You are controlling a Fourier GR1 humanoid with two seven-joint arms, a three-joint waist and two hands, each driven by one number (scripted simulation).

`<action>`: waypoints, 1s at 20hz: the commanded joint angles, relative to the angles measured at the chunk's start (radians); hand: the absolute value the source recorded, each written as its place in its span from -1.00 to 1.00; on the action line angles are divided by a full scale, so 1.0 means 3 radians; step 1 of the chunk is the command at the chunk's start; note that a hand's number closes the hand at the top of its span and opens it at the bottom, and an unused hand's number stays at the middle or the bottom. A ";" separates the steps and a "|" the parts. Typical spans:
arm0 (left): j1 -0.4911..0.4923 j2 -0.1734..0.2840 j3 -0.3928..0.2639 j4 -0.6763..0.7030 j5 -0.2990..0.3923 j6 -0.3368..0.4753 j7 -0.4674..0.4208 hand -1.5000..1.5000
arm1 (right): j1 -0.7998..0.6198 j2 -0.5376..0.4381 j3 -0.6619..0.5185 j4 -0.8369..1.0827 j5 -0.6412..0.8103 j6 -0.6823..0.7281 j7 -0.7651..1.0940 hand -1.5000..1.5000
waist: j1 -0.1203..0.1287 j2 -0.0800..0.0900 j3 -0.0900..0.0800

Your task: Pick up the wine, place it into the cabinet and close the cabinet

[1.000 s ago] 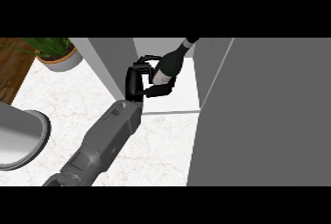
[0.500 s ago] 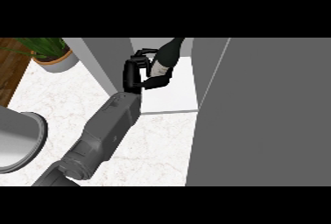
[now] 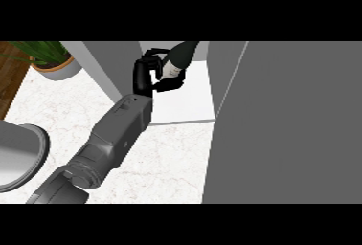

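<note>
At the frame's upper centre, the left hand (image 3: 147,74) is clenched round the dark wine bottle (image 3: 176,58), held tilted inside the open cabinet (image 3: 185,103) above its pale shelf, with the grey cabinet door (image 3: 290,124) filling the frame's right side.

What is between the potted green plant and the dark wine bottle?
In the head view, a grey upright cabinet wall stands between the potted green plant and the dark wine bottle, which the black robot hand holds.

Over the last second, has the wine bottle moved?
Yes. The wine bottle, held in the left hand, has moved left, away from the cabinet door, deeper into the cabinet.
</note>
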State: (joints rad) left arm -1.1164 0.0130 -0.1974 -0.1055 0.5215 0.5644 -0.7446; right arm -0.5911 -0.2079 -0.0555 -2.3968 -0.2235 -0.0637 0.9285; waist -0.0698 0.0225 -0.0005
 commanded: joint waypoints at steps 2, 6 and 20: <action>0.0090 0.0041 0.0018 0.0149 -0.0042 -0.0039 -0.0075 1.00 | 0.0004 0.0011 0.0097 -0.0155 -0.0023 -0.0018 0.0082 -1.00 | -0.0013 0.0014 -0.0005; -0.0135 0.0063 0.0047 0.0223 -0.0039 0.0155 0.0138 1.00 | -0.0007 -0.0031 -0.0053 -0.0076 -0.0129 0.0046 -0.0014 -1.00 | -0.0070 0.0036 -0.0001; 0.0274 -0.0042 0.0416 0.0087 0.0292 -0.0545 0.0021 1.00 | -0.0013 0.0073 0.0054 -0.0150 -0.0147 0.0007 -0.0015 -1.00 | -0.0079 0.0042 -0.0005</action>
State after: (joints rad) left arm -1.0772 0.0080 -0.1002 -0.0738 0.5846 0.4672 -0.7213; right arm -0.6189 -0.1921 -0.0309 -2.3947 -0.2261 -0.0671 0.9242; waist -0.0991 0.0348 -0.0024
